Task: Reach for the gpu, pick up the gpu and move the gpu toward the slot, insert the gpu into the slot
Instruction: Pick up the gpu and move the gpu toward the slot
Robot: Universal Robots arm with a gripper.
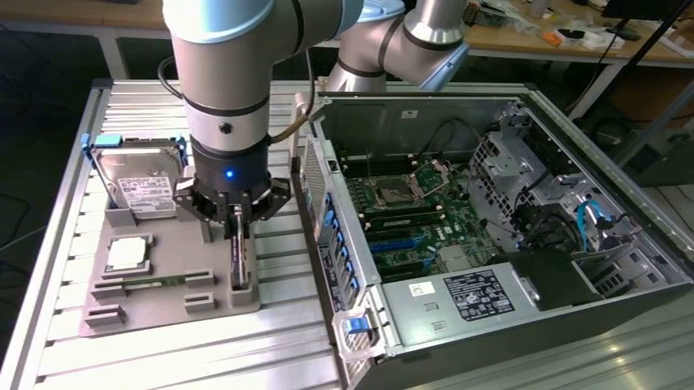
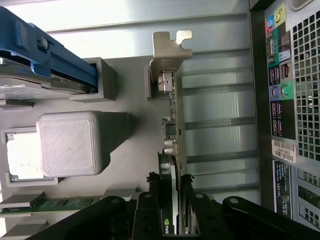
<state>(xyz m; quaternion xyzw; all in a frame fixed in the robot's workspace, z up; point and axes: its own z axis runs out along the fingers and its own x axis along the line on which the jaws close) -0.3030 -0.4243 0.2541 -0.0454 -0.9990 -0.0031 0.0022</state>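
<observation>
Desk (image 1: 217,357) carries one open computer case (image 1: 331,268) beside the hand (image 1: 240,223) and one grey tray (image 1: 162,317) beneath it. One gpu (image 1: 240,268) stands edgewise in that tray, clenched by the hand. Wrist view adds its silver bracket (image 2: 167,50), farthest from the hand.

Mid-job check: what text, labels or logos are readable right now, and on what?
None reads clearly.
gpu: green logo with letters on its edge, cut off.
hard drive: label print too small.
power supply: label print too small.
computer case: barcode sticker, characters blurred.
</observation>
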